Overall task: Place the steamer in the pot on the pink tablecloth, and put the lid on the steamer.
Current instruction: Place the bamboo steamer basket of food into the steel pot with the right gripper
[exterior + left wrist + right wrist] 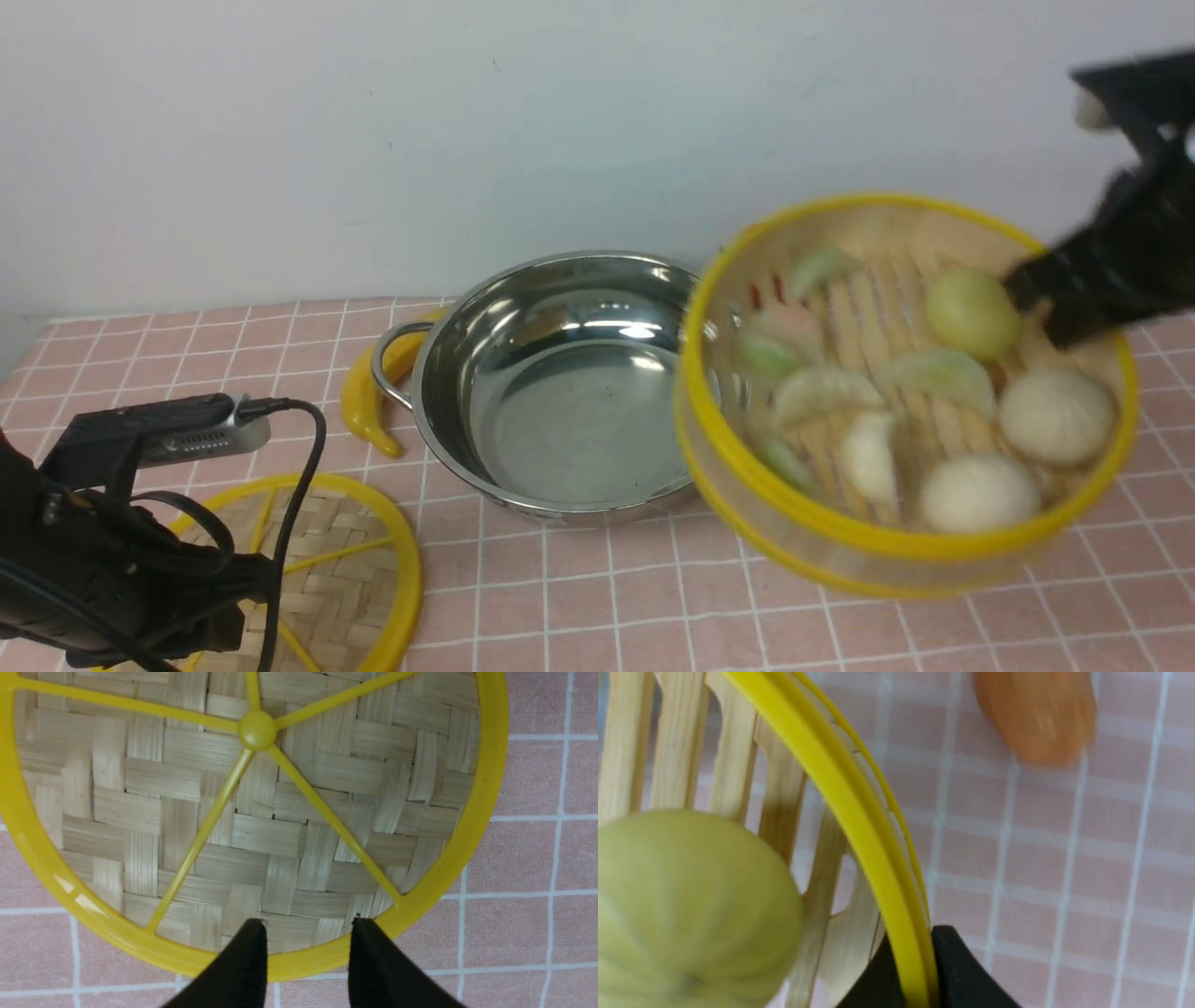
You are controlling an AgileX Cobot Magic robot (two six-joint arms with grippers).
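The right gripper is closed on the yellow rim of the steamer, one finger inside the wall and the other outside. In the front view the steamer hangs in the air in the right half of the frame, tilted so that its inside faces the camera, with the right gripper at its upper right edge. It carries food: a yellow-green bun just beside the gripper, two white buns toward the lower right, and several pale and greenish dumplings on the slats.

The pot stands on the pink tablecloth in the middle of the frame, and its bowl shows bare shiny metal. The steamer's left edge overlaps the pot's right side in the front view. A yellow banana lies on the cloth by the pot's left handle.

The lid lies flat on the cloth at the lower left of the front view. The left gripper hovers over its edge, fingertips parted with a gap between them and holding nothing. In the left wrist view the lid's yellow rim runs behind that gap. An orange-brown object, blurred, lies on the cloth beyond the steamer's rim in the right wrist view.
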